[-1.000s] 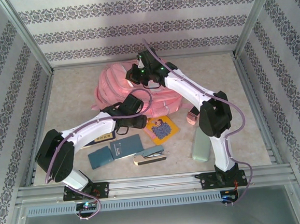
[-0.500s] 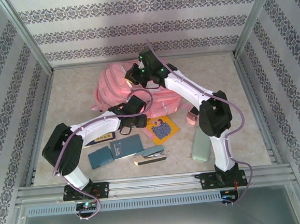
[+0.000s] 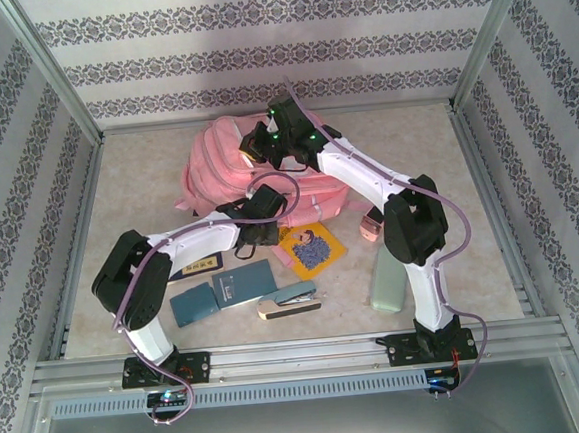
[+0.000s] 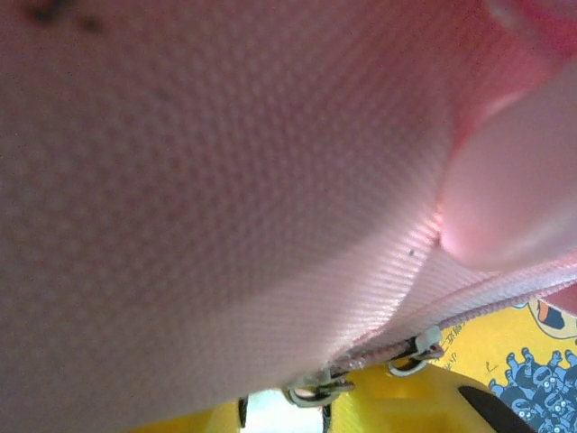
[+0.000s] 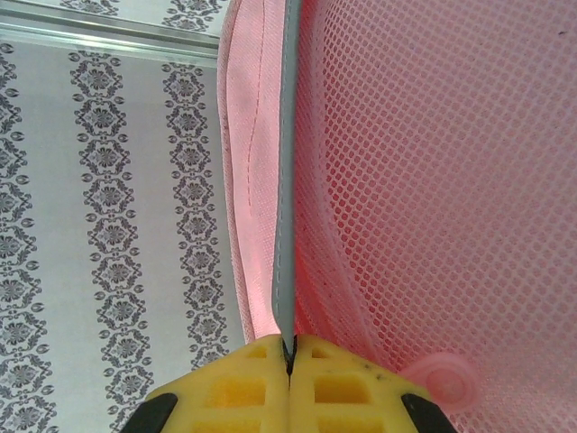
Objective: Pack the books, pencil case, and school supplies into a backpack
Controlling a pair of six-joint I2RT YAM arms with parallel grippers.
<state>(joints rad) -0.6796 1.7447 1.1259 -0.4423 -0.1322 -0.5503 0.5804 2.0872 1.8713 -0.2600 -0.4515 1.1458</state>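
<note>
1. The right gripper (image 5: 290,359) pinches a grey strip (image 5: 287,180) on the far part of the backpack (image 3: 215,162).
2. The left gripper (image 3: 258,224) sits at the backpack's near edge, by its zipper pulls (image 4: 317,390); I cannot tell its grip.
3. The yellow book (image 3: 312,247), stapler (image 3: 288,299) and pencil case (image 3: 387,281) lie outside the backpack, nearer the arms' bases.

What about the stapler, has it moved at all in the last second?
No. Measured from the front rail, the stapler sits where it was in the top view, still between the teal book and the pencil case.
</note>
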